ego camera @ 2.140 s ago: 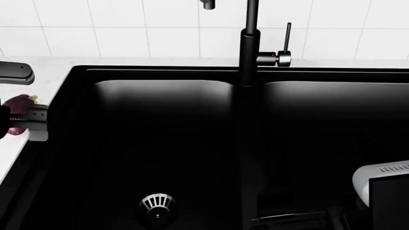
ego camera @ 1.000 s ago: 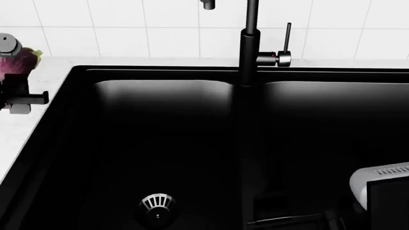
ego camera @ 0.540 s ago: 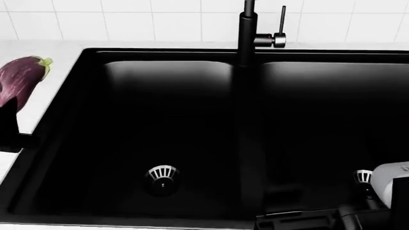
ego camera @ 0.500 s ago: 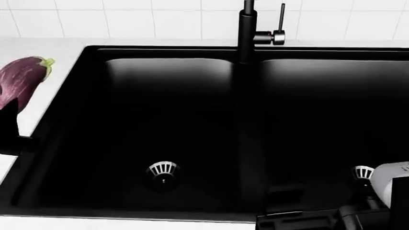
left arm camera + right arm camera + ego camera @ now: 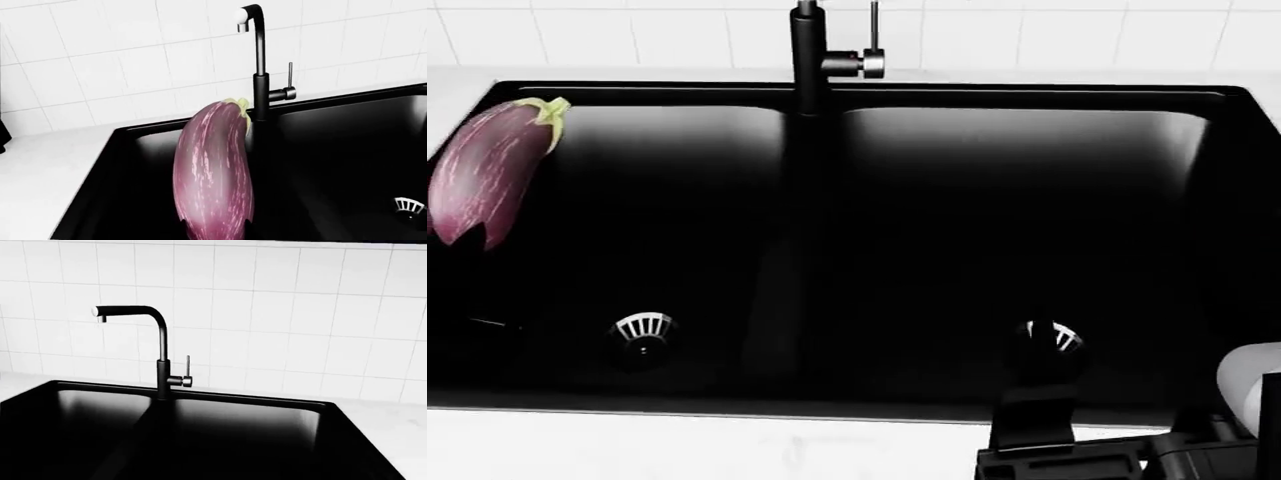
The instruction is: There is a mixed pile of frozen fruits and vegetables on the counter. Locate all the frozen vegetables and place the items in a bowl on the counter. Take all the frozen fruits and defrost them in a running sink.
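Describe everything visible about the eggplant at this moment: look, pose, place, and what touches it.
The eggplant is long, glossy purple with pale streaks and a yellow-green cap at its narrow tip. The left wrist view shows it standing on end, cap up, its thick base pinched between the dark fingertips of the left end effector. In the head view it hangs tilted over the sink's left basin, by the left wall. Nothing else touches it.

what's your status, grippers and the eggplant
Left tool shut on eggplant, carrying it over the sink. Right tool low by the sink's front edge, empty, state unclear. No bowl in view.
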